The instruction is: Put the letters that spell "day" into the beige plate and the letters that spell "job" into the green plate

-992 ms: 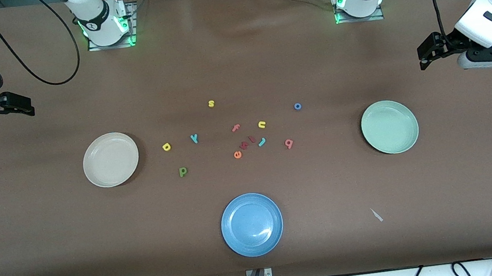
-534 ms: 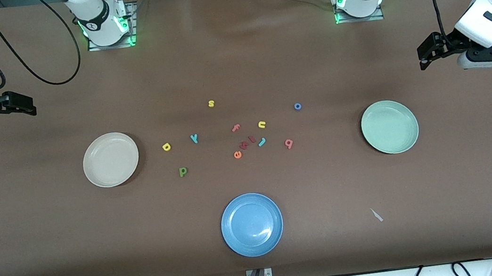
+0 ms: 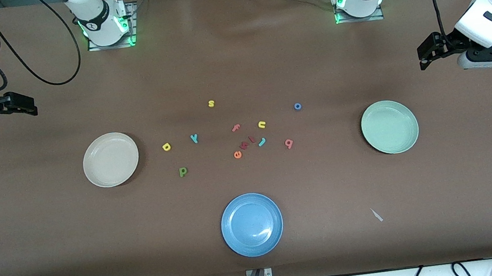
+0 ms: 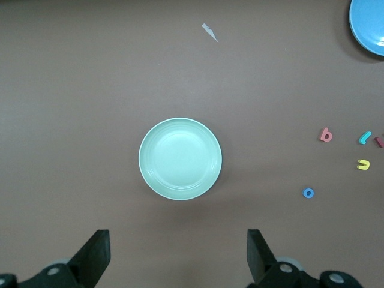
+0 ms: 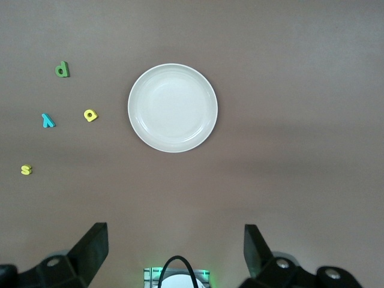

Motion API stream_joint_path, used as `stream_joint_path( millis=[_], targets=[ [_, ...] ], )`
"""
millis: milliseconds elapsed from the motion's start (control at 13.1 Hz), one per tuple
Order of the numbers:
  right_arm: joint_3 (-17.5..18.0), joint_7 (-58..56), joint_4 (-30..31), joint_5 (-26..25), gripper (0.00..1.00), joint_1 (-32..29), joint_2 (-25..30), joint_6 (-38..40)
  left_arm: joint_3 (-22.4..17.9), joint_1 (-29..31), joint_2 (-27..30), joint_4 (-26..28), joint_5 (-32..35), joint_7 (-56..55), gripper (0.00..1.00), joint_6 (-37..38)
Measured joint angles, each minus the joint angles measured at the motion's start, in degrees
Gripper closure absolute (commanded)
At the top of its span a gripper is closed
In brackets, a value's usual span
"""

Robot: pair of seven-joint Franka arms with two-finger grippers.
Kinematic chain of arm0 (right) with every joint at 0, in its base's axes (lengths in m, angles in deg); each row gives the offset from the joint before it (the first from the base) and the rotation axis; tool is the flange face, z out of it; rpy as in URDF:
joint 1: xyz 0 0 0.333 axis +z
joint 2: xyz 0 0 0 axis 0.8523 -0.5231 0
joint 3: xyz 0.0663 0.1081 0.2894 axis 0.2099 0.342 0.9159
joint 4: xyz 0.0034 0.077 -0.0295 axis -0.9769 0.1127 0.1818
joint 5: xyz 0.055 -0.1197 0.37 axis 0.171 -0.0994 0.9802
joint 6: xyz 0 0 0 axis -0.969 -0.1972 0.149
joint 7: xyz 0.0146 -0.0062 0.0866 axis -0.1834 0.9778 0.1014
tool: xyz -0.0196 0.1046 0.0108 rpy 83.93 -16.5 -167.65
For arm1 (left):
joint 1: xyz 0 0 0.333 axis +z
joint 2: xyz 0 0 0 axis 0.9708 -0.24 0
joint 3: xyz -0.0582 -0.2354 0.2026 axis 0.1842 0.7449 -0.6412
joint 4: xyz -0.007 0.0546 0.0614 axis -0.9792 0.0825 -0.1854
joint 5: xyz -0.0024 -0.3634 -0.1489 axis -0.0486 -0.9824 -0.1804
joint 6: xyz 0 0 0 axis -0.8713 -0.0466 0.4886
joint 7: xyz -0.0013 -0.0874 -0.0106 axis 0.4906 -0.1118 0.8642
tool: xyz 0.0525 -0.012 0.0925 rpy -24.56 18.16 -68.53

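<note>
My right claw (image 3: pixel 30 109) has crept inward; the left claw (image 3: pixel 423 57) waits, both spread wide and empty. I'd descend squarely over the green "d" (image 3: pixel 183 171), pinching low.

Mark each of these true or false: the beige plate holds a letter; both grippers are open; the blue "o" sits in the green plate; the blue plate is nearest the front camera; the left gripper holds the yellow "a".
1. The beige plate holds a letter. False: it is empty.
2. The left gripper and right gripper are open. True.
3. The blue "o" sits in the green plate. False: it lies on the table.
4. The blue plate is the plate nearest the front camera. True.
5. The left gripper holds the yellow "a". False: it lies on the table.
</note>
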Motion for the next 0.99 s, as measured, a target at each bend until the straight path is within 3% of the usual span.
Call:
stream_joint_path(
  millis=[992],
  targets=[
    [0.6, -0.5, 0.0, 0.1, 0.00, 1.6, -1.0, 0.1, 0.0, 0.0, 0.0, 0.0, 0.0, 0.0, 0.00, 0.0]
  ],
)
